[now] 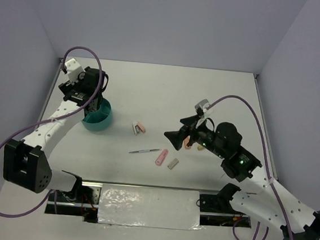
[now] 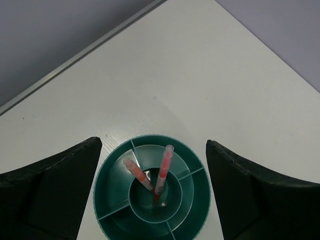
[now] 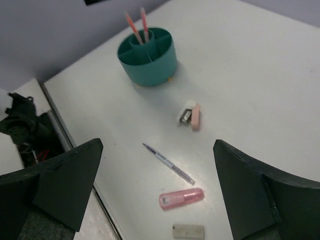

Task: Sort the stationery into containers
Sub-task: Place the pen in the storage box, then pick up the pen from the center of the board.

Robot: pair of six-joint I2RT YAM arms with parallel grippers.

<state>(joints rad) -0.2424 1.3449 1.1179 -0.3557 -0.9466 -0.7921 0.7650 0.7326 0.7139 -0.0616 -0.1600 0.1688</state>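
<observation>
Teal organiser (image 2: 111, 191) with two pens (image 2: 163, 170) beneath empty, wide-open left hand (image 2: 153, 145); right hand (image 3: 158, 145) likewise.

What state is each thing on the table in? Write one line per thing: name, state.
Organiser: upright, visible outer sections empty.
Two pens: standing in the organiser's middle cup.
Grey pen: lying flat.
Pink eraser: lying flat.
Tan eraser: lying flat.
Small stapler: lying loose, unsorted.
Left hand: open, empty.
Right hand: open, empty.

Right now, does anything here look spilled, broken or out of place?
Nothing spilled or broken. Two pens lean in the centre cup of the teal organiser; a thin pen, pink eraser, tan eraser and small stapler lie loose.
</observation>
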